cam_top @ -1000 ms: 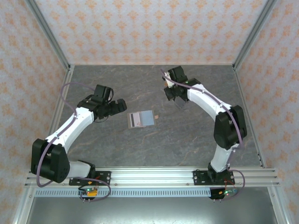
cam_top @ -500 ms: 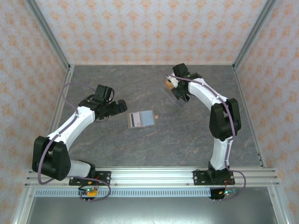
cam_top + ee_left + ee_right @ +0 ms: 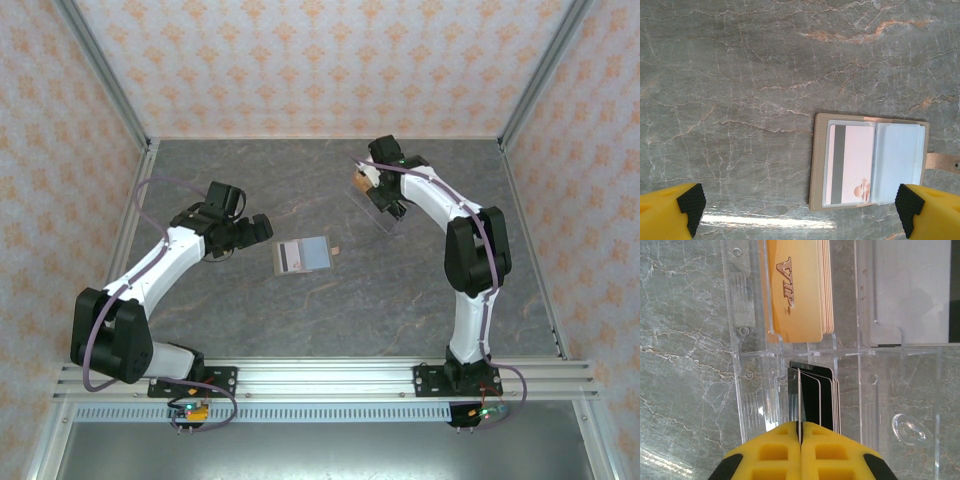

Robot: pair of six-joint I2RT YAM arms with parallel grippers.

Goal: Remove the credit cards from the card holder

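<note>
The right gripper (image 3: pixel 800 432) is clenched, and a thin card (image 3: pixel 799 390) runs edge-on out from between its fingertips, apparently pinched there. Just ahead lies the lower slot of the clear stand (image 3: pixel 747 405), with dark cards (image 3: pixel 822 400) just to the right of the held one and gold cards (image 3: pixel 795 300) farther ahead. The card should stay upright and parallel to those, and be let go only once seated.

The left gripper (image 3: pixel 801 207) hangs released above the counter (image 3: pixel 730 75). The open card holder (image 3: pixel 817 165) lies ahead, toward its right finger, with a whitish-pink card (image 3: pixel 855 165) in its pocket. That card should slide out flat.
</note>
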